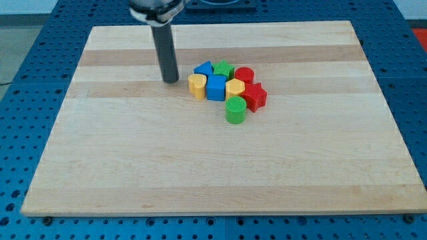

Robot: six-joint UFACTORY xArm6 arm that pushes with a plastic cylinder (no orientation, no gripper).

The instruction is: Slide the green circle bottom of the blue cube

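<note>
The green circle (235, 110) stands on the wooden board (133, 167), just below and right of the blue cube (216, 87). The blue cube sits in the middle of a tight cluster of blocks. My tip (171, 80) rests on the board to the left of the cluster, a short gap from the yellow block (197, 85) that touches the blue cube's left side. The tip is apart from the green circle, with the yellow block and blue cube between them.
The cluster also holds a blue triangular block (203, 68), a green block (223, 69), a red cylinder (244, 75), a yellow heart-like block (235, 87) and a red star-like block (255, 97). Blue perforated table surrounds the board.
</note>
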